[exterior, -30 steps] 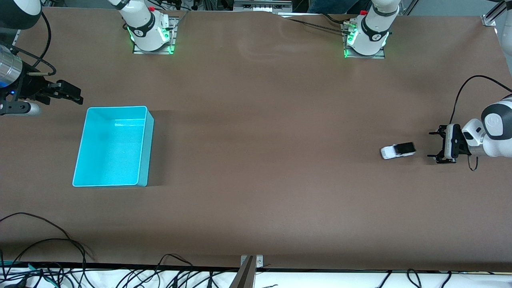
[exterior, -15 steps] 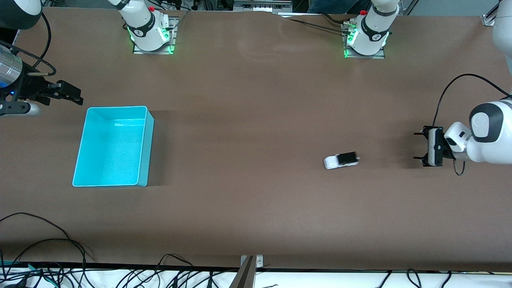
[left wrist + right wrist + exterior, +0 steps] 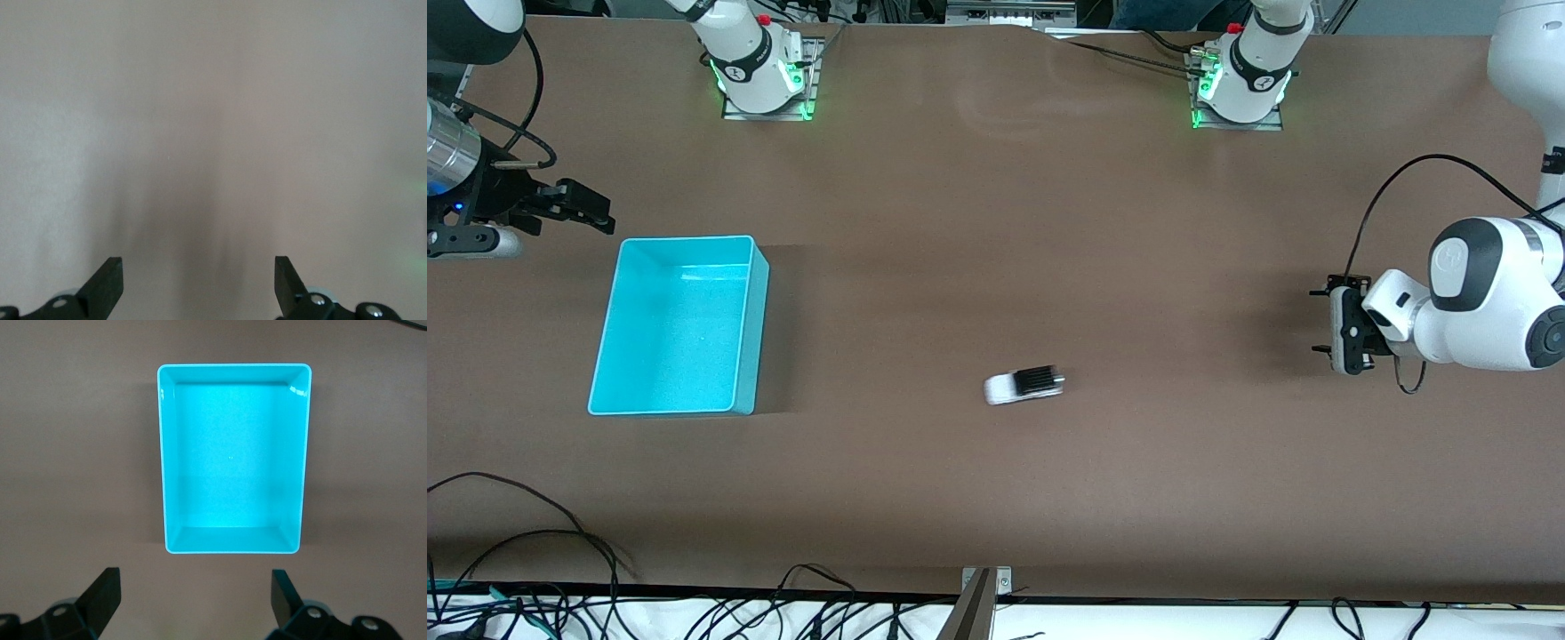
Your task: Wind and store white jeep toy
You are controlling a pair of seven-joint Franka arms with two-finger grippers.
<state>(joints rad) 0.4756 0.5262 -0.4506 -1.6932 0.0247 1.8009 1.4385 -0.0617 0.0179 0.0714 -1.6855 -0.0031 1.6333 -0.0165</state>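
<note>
The white jeep toy (image 3: 1024,385), white with a black roof, sits free on the brown table near its middle, blurred. The empty cyan bin (image 3: 679,325) stands toward the right arm's end of the table and is in the middle of the right wrist view (image 3: 233,459). My left gripper (image 3: 1334,327) is open and empty over the table at the left arm's end, well apart from the toy. Its wrist view shows bare table only (image 3: 199,283). My right gripper (image 3: 583,210) is open and empty over the table beside the bin's edge (image 3: 193,600).
The two arm bases (image 3: 758,67) (image 3: 1243,76) stand along the table edge farthest from the front camera. Loose black cables (image 3: 534,551) lie along the edge nearest the camera. A metal bracket (image 3: 978,604) sits at the middle of that edge.
The jeep toy has rolled across the table from beside my left gripper toward the bin's end. My left gripper has moved a little the same way. The right arm has not moved.
</note>
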